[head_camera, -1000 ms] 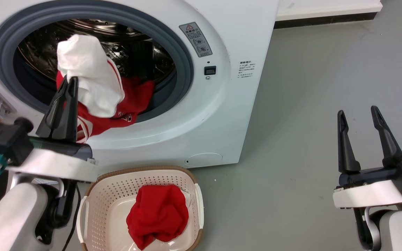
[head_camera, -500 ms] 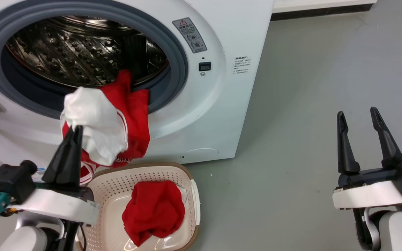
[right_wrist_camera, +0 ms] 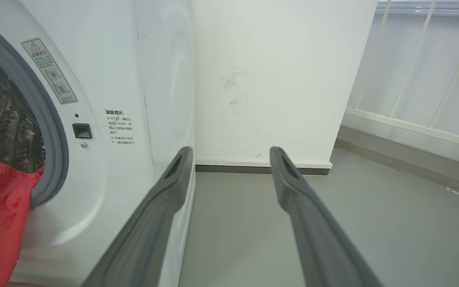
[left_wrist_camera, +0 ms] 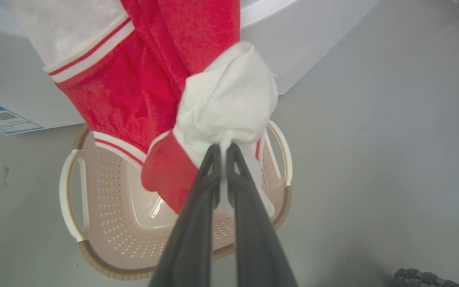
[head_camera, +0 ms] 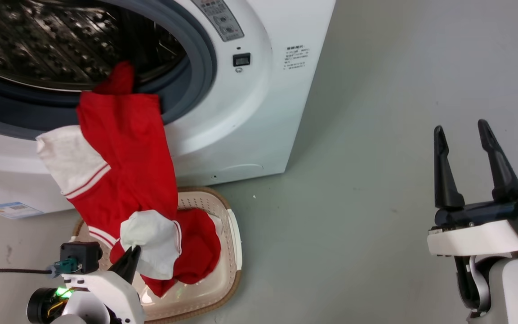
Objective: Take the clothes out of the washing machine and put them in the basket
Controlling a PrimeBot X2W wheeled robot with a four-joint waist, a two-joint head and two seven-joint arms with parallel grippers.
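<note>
One large white front-loading washing machine (head_camera: 259, 112) takes up the upper left of the head view. A smooth grey rubber ring (head_camera: 198, 67) surrounds the door opening, and behind it is a dimpled, perforated steel drum (head_camera: 52, 40). A soft bright red garment with white sleeves and striped trim (head_camera: 124, 148) hangs from the drum's lower lip down the front panel, with its top end over the ring.

Below it, at the lower left, a small cream perforated plastic basket with a brown rim (head_camera: 235, 234) stands on the grey floor (head_camera: 376, 135). It holds a crumpled red cloth (head_camera: 203, 252).

The left gripper (left_wrist_camera: 223, 148) is pinched narrow on a bunched white sleeve (left_wrist_camera: 225, 103) just above the basket. The right gripper (head_camera: 460, 127), at the lower right, is spread wide and holds nothing.

The grey warning sticker with a red triangle (right_wrist_camera: 48, 69), the black printed lines (head_camera: 296, 57) and the blue-and-white sticker (head_camera: 11, 209) are all too small to read.
</note>
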